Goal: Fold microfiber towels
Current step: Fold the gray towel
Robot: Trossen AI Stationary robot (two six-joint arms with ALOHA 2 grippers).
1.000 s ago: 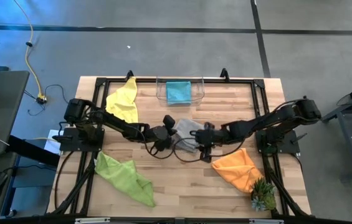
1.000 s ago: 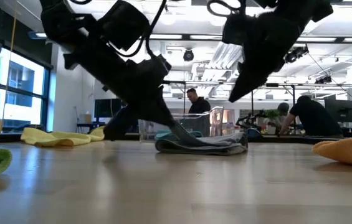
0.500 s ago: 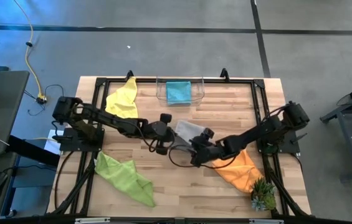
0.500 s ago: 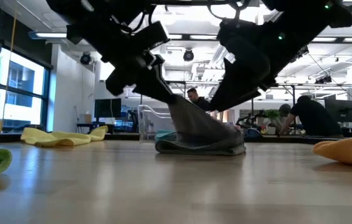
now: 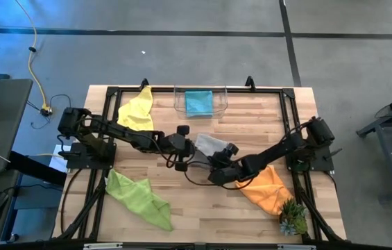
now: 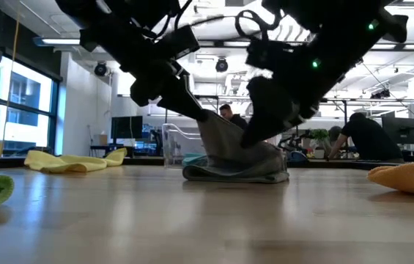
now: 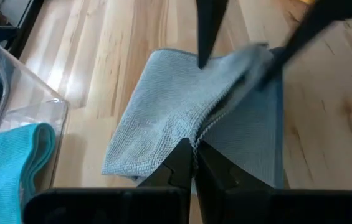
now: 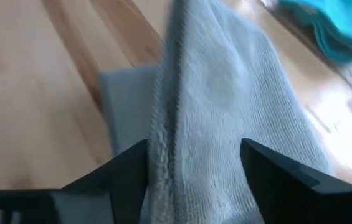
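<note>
The grey towel [image 5: 210,144] lies mid-table, with one part raised off its lower layer [image 7: 253,146]. My left gripper [image 5: 184,146] is shut on it at its left side. My right gripper [image 5: 218,165] is open at the towel's near right. In the right wrist view its fingers [image 8: 126,171] stand on either side of the raised fold [image 8: 169,93]; I cannot tell if they touch it. The yellow towel [image 5: 137,111] lies far left, the lime green one [image 5: 140,198] near left and the orange one [image 5: 265,186] near right. The teal one [image 5: 198,102] lies in the bin. My left gripper pinches the grey towel's hemmed edge [image 7: 195,138] between its two shut fingers. It comes slanting down from the table's left. The held edge is lifted [image 6: 208,121], and the cloth slopes down from it to the rest of the towel [image 6: 236,172] on the table.
A clear plastic bin [image 5: 218,97] stands at the far edge. A small green spiky plant [image 5: 293,219] stands at the near right corner, beside the orange towel. Bare wood shows at the near middle [image 5: 202,208]. People stand in the room beyond [image 6: 368,139].
My left gripper has risen from the table with the grey towel's edge, drawing that part up into a slope while the rest stays flat. My right gripper has come down and toward the near edge, to the raised cloth.
</note>
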